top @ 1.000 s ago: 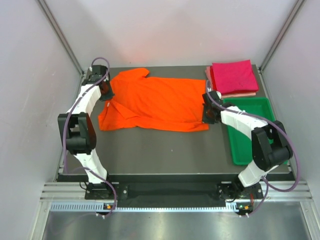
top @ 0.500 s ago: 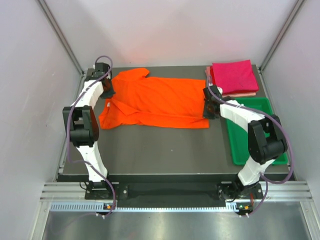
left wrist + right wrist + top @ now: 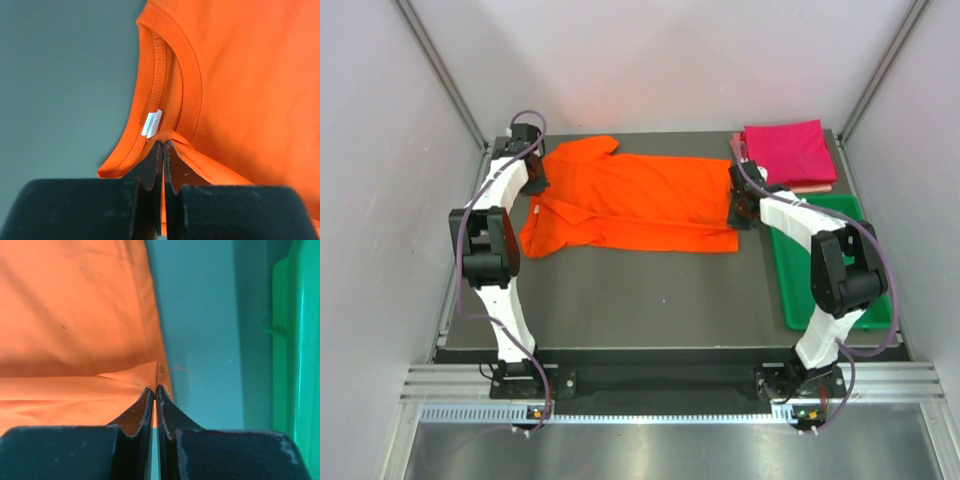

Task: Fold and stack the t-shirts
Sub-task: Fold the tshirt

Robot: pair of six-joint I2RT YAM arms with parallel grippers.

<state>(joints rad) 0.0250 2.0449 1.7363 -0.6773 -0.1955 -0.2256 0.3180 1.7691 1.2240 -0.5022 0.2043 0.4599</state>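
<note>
a: where do we stand with the orange t-shirt [image 3: 630, 205]?

b: it lies spread sideways on the table [image 3: 640, 300], from the middle toward 12 o'clock, with the collar [image 3: 187, 75] end at 9 o'clock and the hem end at 3 o'clock. our left gripper [image 3: 164, 150] is pinched tight on cloth right at the collar, just below the white label [image 3: 152, 122]. our right gripper [image 3: 154, 392] is clamped on a hem corner at the 3 o'clock edge, where a doubled layer shows beside it.

a: so both ends have cloth. what step do we take this for?

b: we judge it a lengthwise fold, with one long edge to be carried over the other.

a: how do we do it well?

b: we raise both ends evenly and keep the cloth taut between them, so the middle does not sag into wrinkles. we move both toward the same side at one pace, so the crease runs straight from 9 to 3 o'clock. the right bite looks thin, only a corner, so we pull gently; a sideways tug could slip it free.

a: anything close by?

b: the green tray [image 3: 300, 340] sits just beside the right gripper at 3 o'clock. the magenta t-shirt [image 3: 785, 150] rests on the pale pink t-shirt [image 3: 810, 187] at 2 o'clock. we keep the hem off both.
</note>
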